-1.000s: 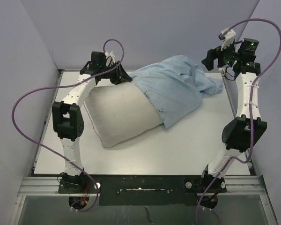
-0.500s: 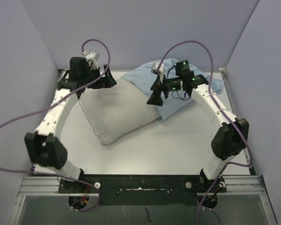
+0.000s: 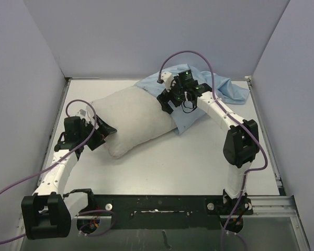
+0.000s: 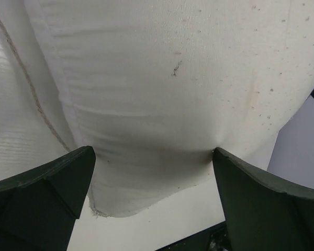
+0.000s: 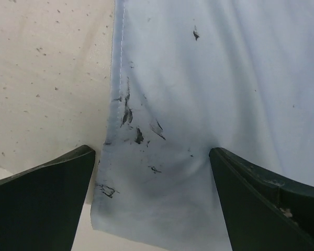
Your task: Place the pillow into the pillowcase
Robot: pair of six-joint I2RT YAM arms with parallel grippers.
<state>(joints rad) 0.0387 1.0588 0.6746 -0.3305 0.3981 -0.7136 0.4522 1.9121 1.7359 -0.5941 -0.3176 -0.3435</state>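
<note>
The off-white pillow (image 3: 131,117) lies slanted on the table, its far right end under the light blue pillowcase (image 3: 227,91). My left gripper (image 3: 105,134) is open at the pillow's near left corner. In the left wrist view that corner of the pillow (image 4: 162,83) bulges between the spread fingers of the left gripper (image 4: 153,152). My right gripper (image 3: 166,104) hangs open over the pillowcase's hem. The right wrist view shows the smudged pillowcase (image 5: 214,73) edge and the pillow (image 5: 47,73) beside it, with the right gripper (image 5: 152,151) straddling the hem.
White table (image 3: 167,167) with grey walls on three sides. The metal base rail (image 3: 157,201) runs along the near edge. Purple cables (image 3: 183,55) loop above both arms. The pillowcase's loose end (image 3: 240,94) trails toward the back right corner.
The left gripper opened and swung from the pillow's back left side to its near left corner. The right arm came in from the back right to the pillowcase hem.
</note>
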